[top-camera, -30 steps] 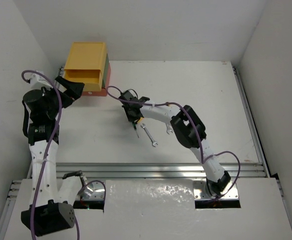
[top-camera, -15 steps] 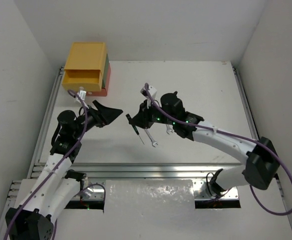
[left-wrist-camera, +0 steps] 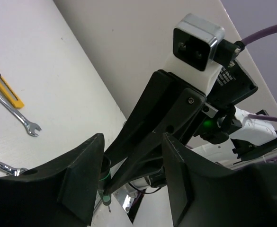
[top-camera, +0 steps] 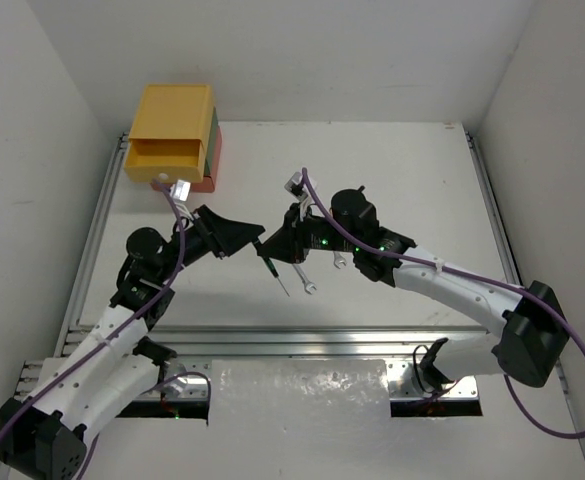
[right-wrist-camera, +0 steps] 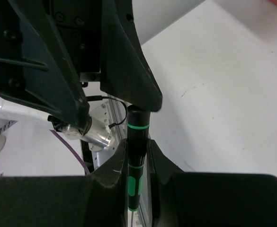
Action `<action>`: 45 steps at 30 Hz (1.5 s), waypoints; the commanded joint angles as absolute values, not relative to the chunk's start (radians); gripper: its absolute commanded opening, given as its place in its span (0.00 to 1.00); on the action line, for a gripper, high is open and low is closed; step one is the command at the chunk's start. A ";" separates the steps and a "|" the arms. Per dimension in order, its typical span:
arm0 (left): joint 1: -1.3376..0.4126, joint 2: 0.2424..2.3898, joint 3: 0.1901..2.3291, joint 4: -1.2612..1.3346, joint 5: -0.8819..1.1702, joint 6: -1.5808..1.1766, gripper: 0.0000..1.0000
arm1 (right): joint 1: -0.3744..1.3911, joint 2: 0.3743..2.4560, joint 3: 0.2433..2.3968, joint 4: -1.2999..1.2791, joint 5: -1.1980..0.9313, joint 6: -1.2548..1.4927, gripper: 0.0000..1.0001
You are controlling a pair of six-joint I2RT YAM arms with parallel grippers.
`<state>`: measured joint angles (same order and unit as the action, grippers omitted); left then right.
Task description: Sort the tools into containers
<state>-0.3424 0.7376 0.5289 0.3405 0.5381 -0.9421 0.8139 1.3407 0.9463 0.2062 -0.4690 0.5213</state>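
A black mini screwdriver [right-wrist-camera: 137, 156] with green rings stands upright between the fingers of my right gripper [right-wrist-camera: 137, 163], which is shut on its handle above the table's middle [top-camera: 272, 264]. My left gripper [top-camera: 258, 241] faces it from the left, jaws apart. In the left wrist view the handle [left-wrist-camera: 103, 182] lies beside one left finger [left-wrist-camera: 79, 187]; the other finger [left-wrist-camera: 190, 184] stands well off. The left gripper [left-wrist-camera: 133, 189] is open. The stacked containers [top-camera: 172, 135] stand at the back left, the yellow top drawer pulled out.
Two small silver wrenches [top-camera: 303, 276] [top-camera: 339, 262] lie on the table under the right arm. A yellow-black utility knife [left-wrist-camera: 3, 82] lies beside a wrench [left-wrist-camera: 15, 113] in the left wrist view. Metal rails [top-camera: 302, 340] run along the near edge.
The left arm swung away from the drawers to the table's middle, and its jaws narrowed around the screwdriver's top. The right gripper raised the screwdriver off the table and turned toward the left gripper.
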 commanded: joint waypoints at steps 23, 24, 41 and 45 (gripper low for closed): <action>-0.396 0.785 0.546 0.374 0.512 -0.911 0.39 | 0.808 1.298 1.003 0.253 -0.410 0.526 0.00; -0.396 0.784 0.548 0.373 0.511 -0.911 0.40 | 0.808 1.298 1.005 0.255 -0.410 0.529 0.00; -0.203 0.946 0.935 -0.127 0.086 -0.784 0.00 | 0.775 1.154 0.924 0.052 -0.140 0.485 0.99; 0.059 1.115 1.110 -0.155 0.130 -0.818 0.00 | 0.761 1.054 0.884 -0.067 -0.038 0.466 0.99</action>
<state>-0.0635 1.0313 0.9985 -0.0868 0.1867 -0.8131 0.7673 1.1217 0.8989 0.0216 -0.1650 0.4961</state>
